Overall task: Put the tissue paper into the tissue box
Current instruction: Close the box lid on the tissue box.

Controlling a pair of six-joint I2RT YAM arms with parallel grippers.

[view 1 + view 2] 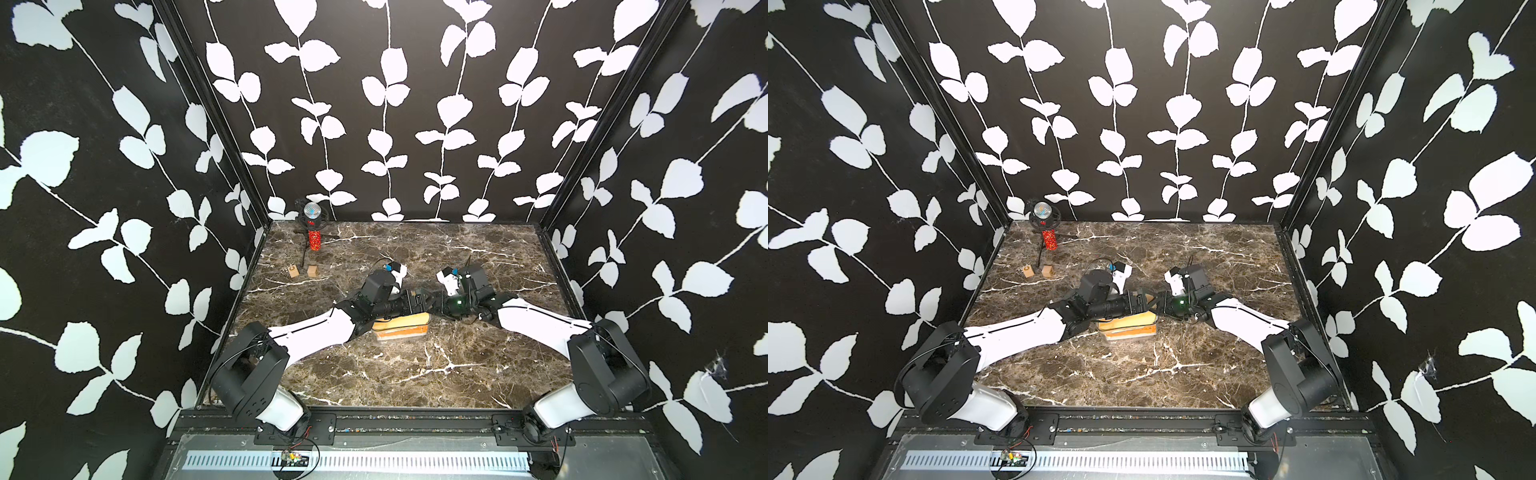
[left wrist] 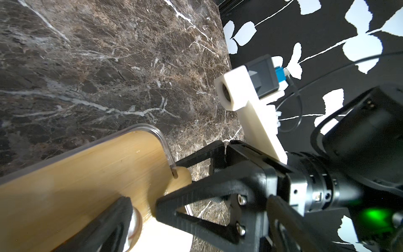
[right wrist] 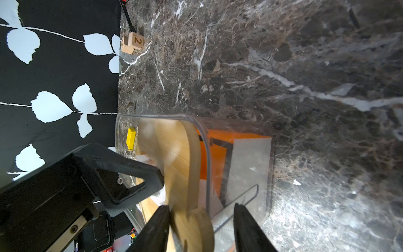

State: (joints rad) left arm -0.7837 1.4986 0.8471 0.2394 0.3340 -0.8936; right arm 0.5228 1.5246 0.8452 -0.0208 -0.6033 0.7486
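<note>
Two arms reach in over the counter [image 1: 415,374], the left from eight o'clock and the right from four, and meet above the tissue box [image 1: 401,332]. The box sits just toward six o'clock from the counter's middle. Its wooden lid [image 2: 87,174] lies across the top, tilted and, as far as I can judge, not seated in the rim.

The tissue paper [image 3: 218,148] is already inside, its orange showing through the clear wall. It is soft and light, so I would press it only from above. If it must come out, I would pinch it across its width.

The lid is stiff, smooth and thin. The best hold is its short end, where the right gripper [image 3: 199,209] is: fingers apart, astride that end, with a gap on one side, so not clamped. The left gripper [image 1: 422,306] has its fingers spread wide, one of them over the lid. The box looks light and slick and may skid under a push.
</note>
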